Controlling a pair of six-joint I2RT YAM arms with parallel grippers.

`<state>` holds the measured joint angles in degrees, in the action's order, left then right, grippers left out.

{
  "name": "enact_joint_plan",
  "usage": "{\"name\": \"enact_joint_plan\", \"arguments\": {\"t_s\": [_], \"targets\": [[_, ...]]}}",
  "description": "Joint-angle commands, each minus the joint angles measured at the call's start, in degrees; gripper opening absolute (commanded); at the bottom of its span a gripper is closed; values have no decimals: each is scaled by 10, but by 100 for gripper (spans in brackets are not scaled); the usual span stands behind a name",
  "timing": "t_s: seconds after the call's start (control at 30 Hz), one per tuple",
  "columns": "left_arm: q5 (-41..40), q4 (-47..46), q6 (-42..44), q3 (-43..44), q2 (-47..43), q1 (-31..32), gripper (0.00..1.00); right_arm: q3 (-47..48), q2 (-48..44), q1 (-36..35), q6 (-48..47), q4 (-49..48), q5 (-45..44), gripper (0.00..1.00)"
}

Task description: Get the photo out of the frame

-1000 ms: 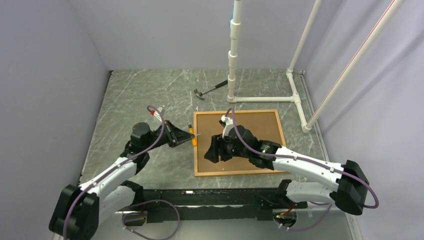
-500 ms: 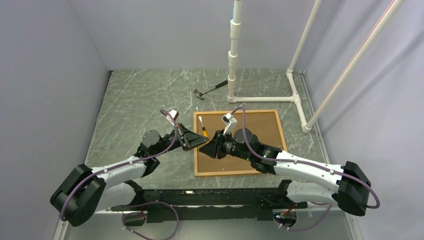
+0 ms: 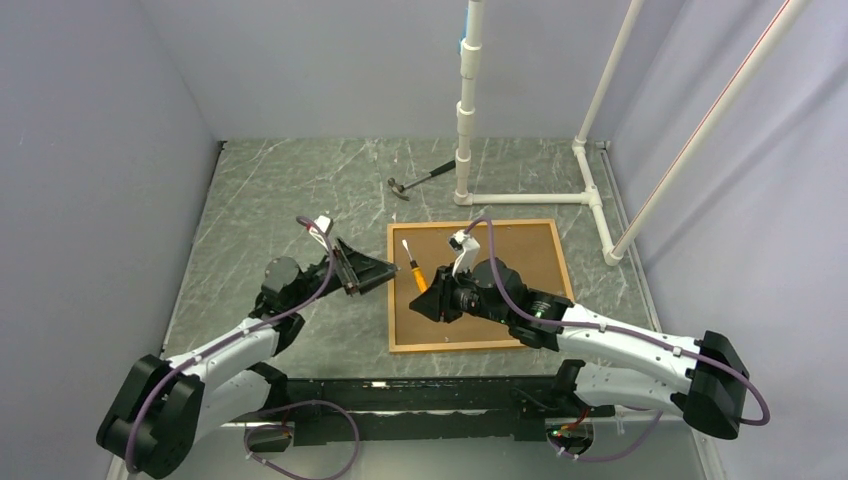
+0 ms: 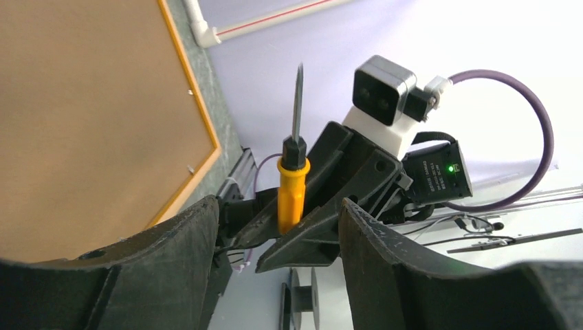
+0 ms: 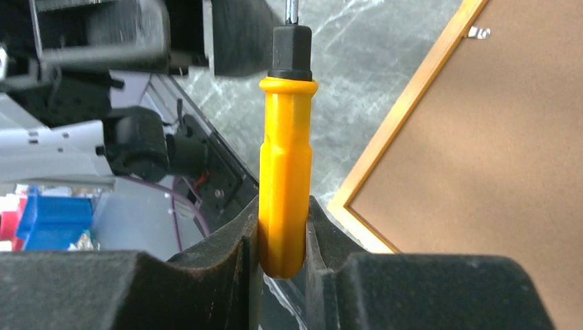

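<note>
The right claw (image 5: 283, 220) pinches the screwdriver (image 5: 285, 165) by the butt end of its orange handle only, with most of the handle and the whole blade standing free beyond the fingers. That short hold is the main risk. If the blade is pressed against a small metal tab (image 5: 479, 31), the tool could pivot or slip out of the pinch. It could also skid and gouge the brown board. Nothing holds the frame (image 3: 470, 347) down, so a sideways push could slide it across the counter (image 3: 290, 190). The left claw (image 3: 388, 270) hangs just beside the blade with its jaws wide and nothing in them, and a swing of either arm could knock the two together.

Both arms reach out low from the counter's near edge and bend inward, their wrists facing each other over the frame's left side. The right forearm lies across the frame's near right corner.

The frame lies face down on the counter's right half, about midway between the near and far edges. The photo (image 3: 525, 260) is still seated in it, back upward. Beyond it, toward the far edge, lie a hammer (image 3: 420, 180) and a white pipe stand (image 3: 465, 120).
</note>
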<state>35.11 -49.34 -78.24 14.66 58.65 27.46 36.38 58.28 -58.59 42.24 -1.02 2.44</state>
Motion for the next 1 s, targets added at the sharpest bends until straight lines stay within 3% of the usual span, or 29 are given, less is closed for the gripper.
{"name": "enact_joint_plan", "arguments": {"t_s": [0.0, 0.27, 0.37, 0.6, 0.7, 0.73, 0.8, 0.83, 0.97], "targets": [[96, 36, 46, 32, -12, -51, 68, 20, -24, -1, -42, 25, 35, 0], [137, 16, 53, 79, 19, -43, 66, 39, 18, 0, -50, -18, 99, 0], [138, 0, 46, 82, 29, -31, 61, 43, 29, -1, -52, -31, 116, 0], [125, -82, 6, 61, 66, -27, 29, 53, 37, -1, -56, -28, 145, 0], [121, -135, -15, 53, 82, -27, 0, 55, 31, -2, -51, -10, 136, 0], [120, -149, -21, 51, 86, -27, 0, 56, 29, -1, -47, -1, 131, 3], [115, -180, -35, 44, 90, -27, 0, 57, 17, -1, -22, 15, 110, 34], [111, -196, -42, 41, 91, -27, 0, 54, 9, 0, 0, 25, 97, 41], [100, -257, -83, 24, 105, -27, 0, 20, -20, 23, 88, -45, 119, 59]]}}
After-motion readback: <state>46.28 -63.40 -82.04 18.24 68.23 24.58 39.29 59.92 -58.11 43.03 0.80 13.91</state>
